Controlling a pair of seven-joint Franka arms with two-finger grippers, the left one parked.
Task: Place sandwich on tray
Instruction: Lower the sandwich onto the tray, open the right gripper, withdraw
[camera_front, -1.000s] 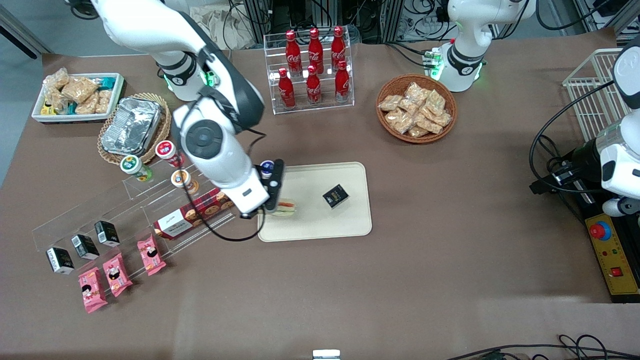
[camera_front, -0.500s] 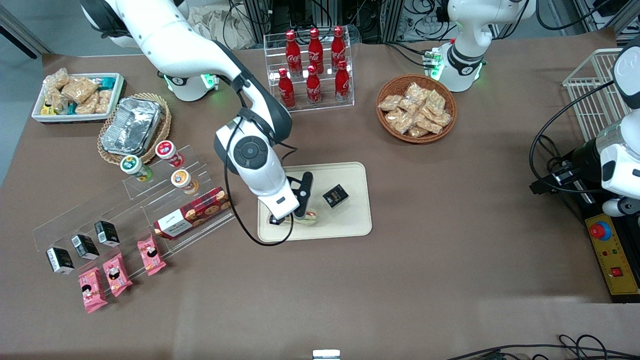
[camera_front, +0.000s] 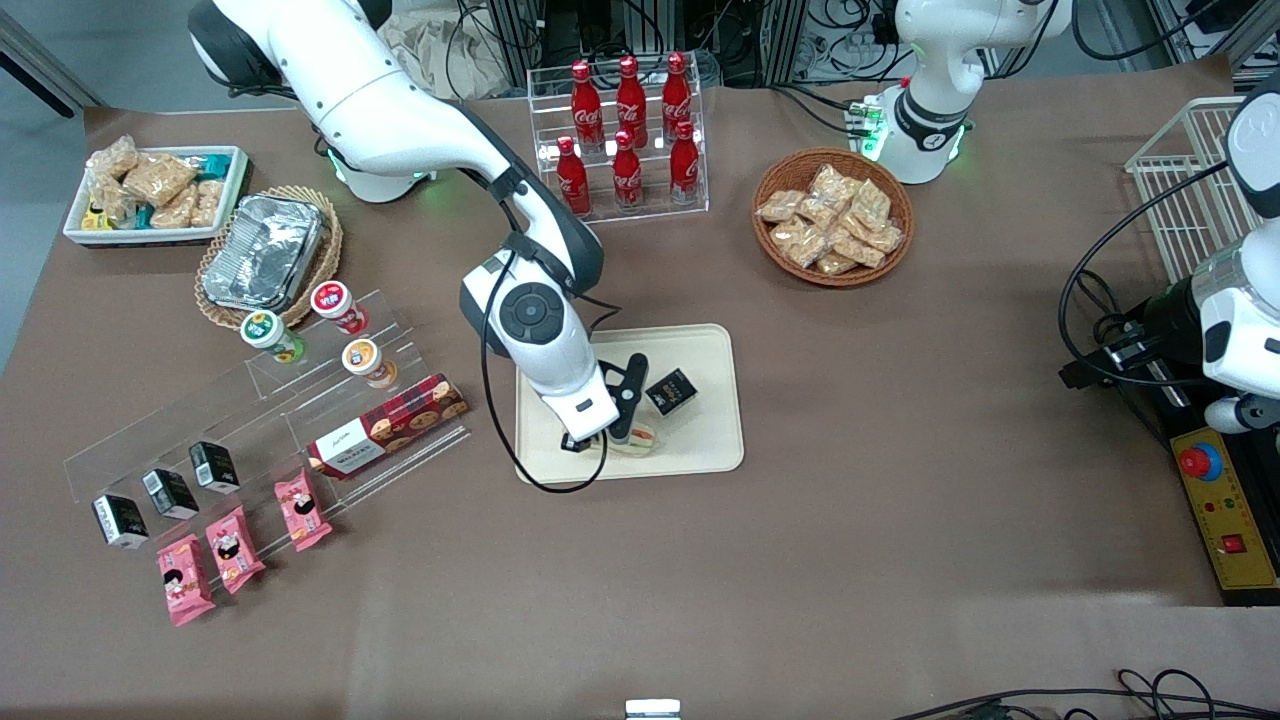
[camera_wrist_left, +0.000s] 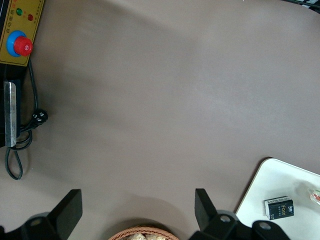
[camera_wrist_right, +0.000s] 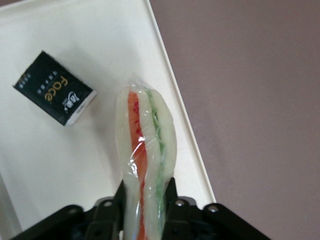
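One step remained: release. My gripper (camera_wrist_right: 144, 202) was clamped on sandwich (camera_wrist_right: 145, 165), wedge pinched edge-up between both fingers (camera_wrist_right: 107, 210), held over tray (camera_front: 715, 450) near tray's camera-side rim. Could not tell whether sandwich touched tray surface. Small black box (camera_front: 671, 391) lay on tray at about 1 o'clock from sandwich in front view, close but apart. Transport judged done; lowering, opening, withdrawal left. Versus one second earlier: arm had carried sandwich from tray's working-arm-end edge inward toward box.

A small black box (camera_wrist_right: 54, 95) on the cream tray (camera_wrist_right: 40, 160) reads "Face"; red bottles (camera_front: 628, 130) in the clear rack carry Coca-Cola script.
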